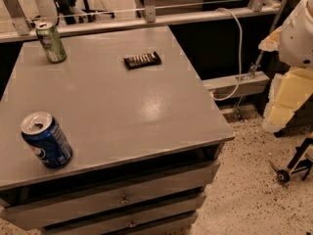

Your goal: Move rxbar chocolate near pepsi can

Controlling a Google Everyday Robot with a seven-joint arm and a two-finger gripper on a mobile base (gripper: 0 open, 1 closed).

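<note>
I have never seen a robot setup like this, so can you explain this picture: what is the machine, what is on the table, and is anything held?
There is one camera view, looking down from above on a grey cabinet top with drawers below. The white rounded shape at the right edge looks like part of the robot's arm. Its claw is in view there too, open and holding nothing. Three things sit on the top: a blue pepsi can near the front left, a green can at the far left, and the rxbar chocolate lying flat towards the back, apart from both cans.
</note>
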